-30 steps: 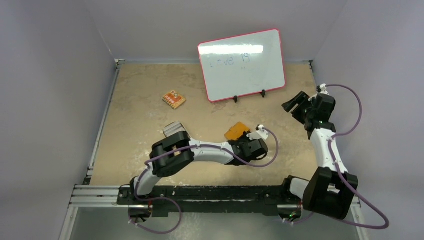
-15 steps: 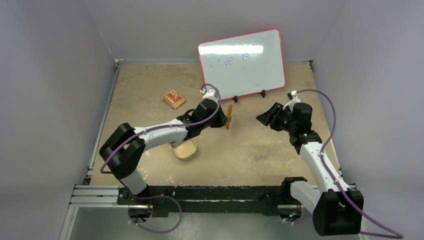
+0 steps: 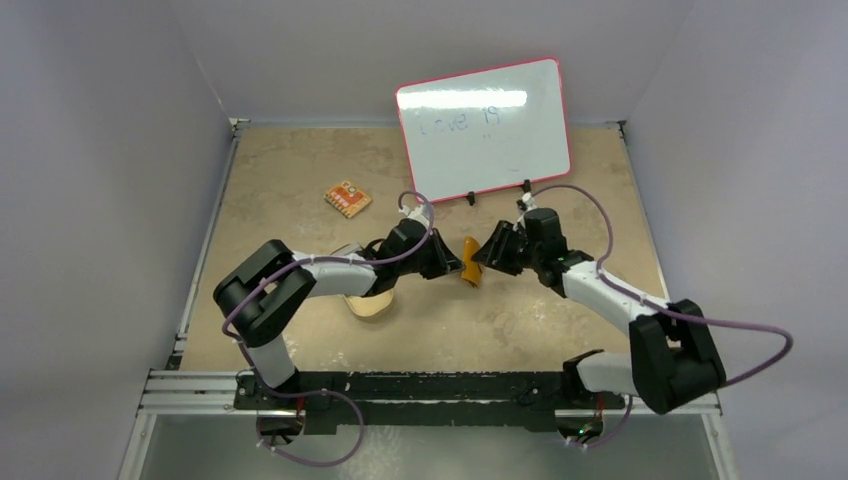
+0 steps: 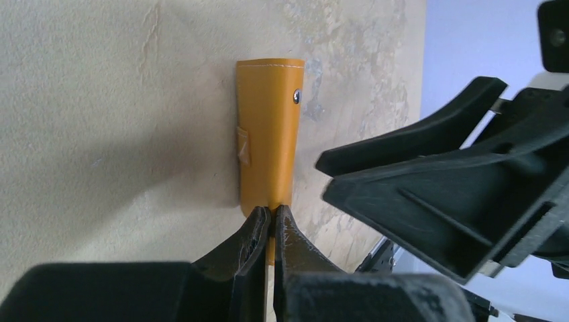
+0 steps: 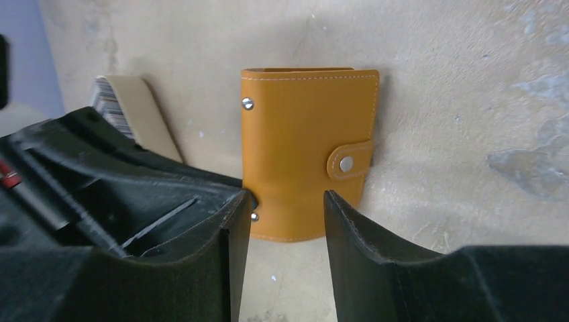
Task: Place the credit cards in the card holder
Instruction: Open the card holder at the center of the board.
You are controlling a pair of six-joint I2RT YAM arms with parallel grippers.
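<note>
The card holder (image 3: 470, 263) is a plain orange folded wallet with its snap tab shut. It is held on edge just above the table. My left gripper (image 3: 452, 262) is shut on its near edge, which also shows in the left wrist view (image 4: 268, 134) at the left gripper (image 4: 273, 218). My right gripper (image 3: 490, 256) is open and empty, close in front of the holder's flat face (image 5: 302, 147), and I cannot tell whether the right gripper (image 5: 287, 208) touches it. The credit cards (image 5: 107, 100) show as a striped stack edge in the tan dish (image 5: 144, 114).
The tan oval dish (image 3: 368, 302) lies under my left forearm. An orange patterned flat piece (image 3: 347, 199) lies at the back left. A pink-framed whiteboard (image 3: 485, 130) stands at the back. Both arms meet at the table's middle.
My left gripper turned the holder it already held on edge, carried it back, then brought it slightly nearer and right. My right gripper swung left from the right side up to the holder.
</note>
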